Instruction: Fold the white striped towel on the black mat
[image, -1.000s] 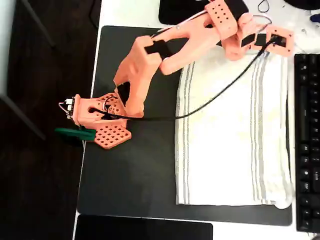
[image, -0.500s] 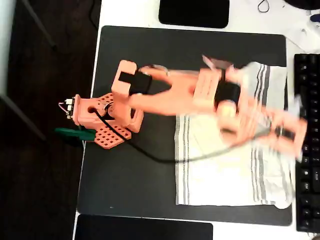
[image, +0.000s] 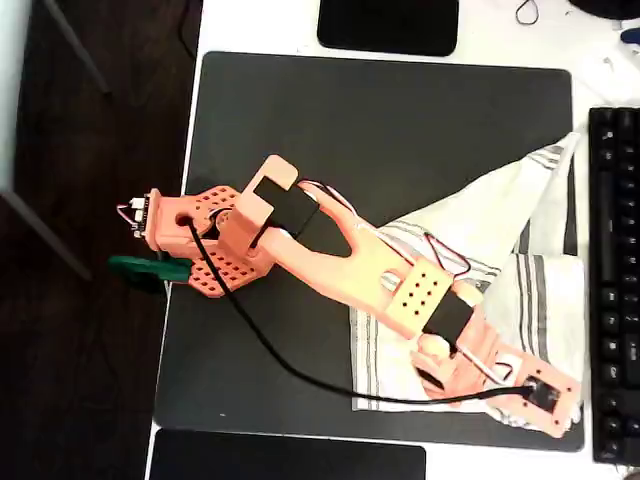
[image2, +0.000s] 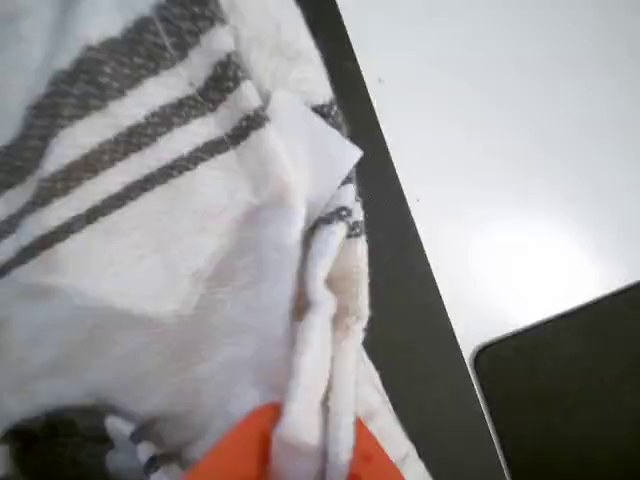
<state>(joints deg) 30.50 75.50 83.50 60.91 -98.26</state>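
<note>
Even, bright light falls from above in the overhead view, washing the white bench (image: 260, 25) almost featureless and leaving the floor (image: 80, 300) at left in near darkness. The mat (image: 380, 130) reads flat and matte, without glare; the arm (image: 350, 270) throws only a faint, soft shadow. Detail is coarse and slightly soft across the frame, and the towel (image: 500, 230) is close to overexposed. In the wrist view a broad, hazy glare spot sits on the bench (image2: 530, 260), the towel (image2: 150, 200) is soft at close range, and the orange jaws at the bottom edge are blurred
</note>
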